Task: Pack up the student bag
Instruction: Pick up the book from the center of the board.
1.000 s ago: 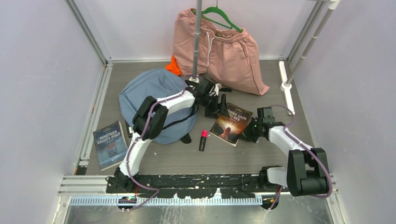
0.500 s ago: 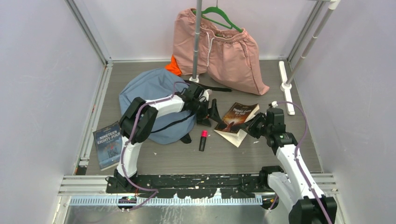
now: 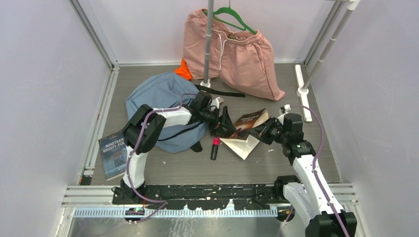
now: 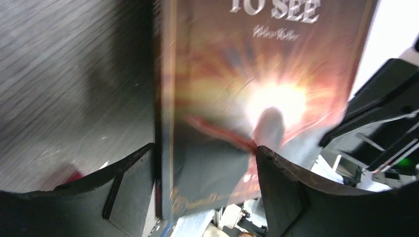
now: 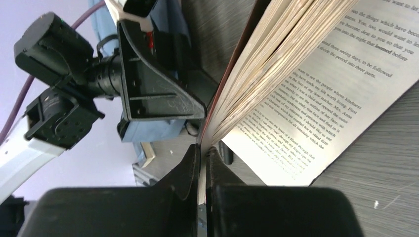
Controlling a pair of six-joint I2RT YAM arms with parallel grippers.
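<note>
The grey-blue backpack [image 3: 160, 101] lies at the left middle of the table. A brown book, "Three Days to See" [image 3: 250, 120], is raised on edge beside it, with a lower leaf hanging open [image 3: 243, 146]. My right gripper [image 3: 270, 131] is shut on its cover and a few pages; the right wrist view shows the jaws [image 5: 202, 150] pinching the book [image 5: 276, 59]. My left gripper [image 3: 225, 126] is open at the book's left edge. In the left wrist view the cover [image 4: 222, 98] stands between its spread fingers [image 4: 129, 181].
A pink marker [image 3: 215, 147] lies just below the left gripper. A blue book, "Nineteen Eighty Four" [image 3: 115, 153], lies at the left front. Pink shorts [image 3: 232, 52] on a green hanger, an orange cloth [image 3: 184, 70] and a rack pole [image 3: 208, 47] stand behind.
My right gripper has lifted the brown book's right edge, so it tipped up and fell open. My left gripper has moved up at the book's left edge.
</note>
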